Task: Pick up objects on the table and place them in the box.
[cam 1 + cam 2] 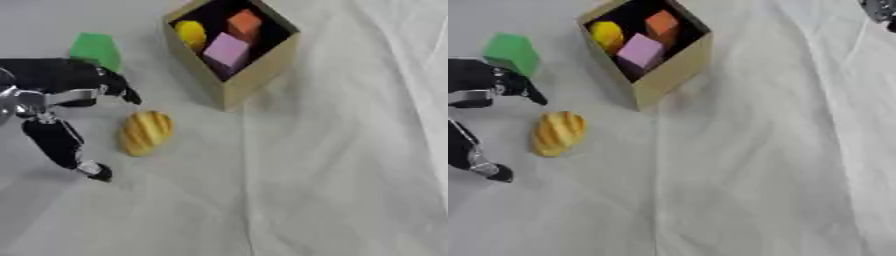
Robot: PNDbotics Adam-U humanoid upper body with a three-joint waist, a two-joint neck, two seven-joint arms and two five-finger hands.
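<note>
A yellow-brown bread loaf (146, 132) lies on the white cloth, just left of the cardboard box (254, 75). My left hand (39, 97) comes in from the left and is open. Its fingers (118, 90) reach out above the loaf and its thumb (61, 145) points down to the loaf's left, with neither touching it. A green block (511, 52) stands behind the hand, partly covered by it. Inside the box lie a yellow piece (191, 33), an orange cube (244, 22) and a pink cube (226, 50). A small part of my right hand (878, 10) shows at the top right corner.
White wrinkled cloth (332, 165) covers the table, spreading wide to the right of and in front of the box. The box stands tilted, with a corner towards me.
</note>
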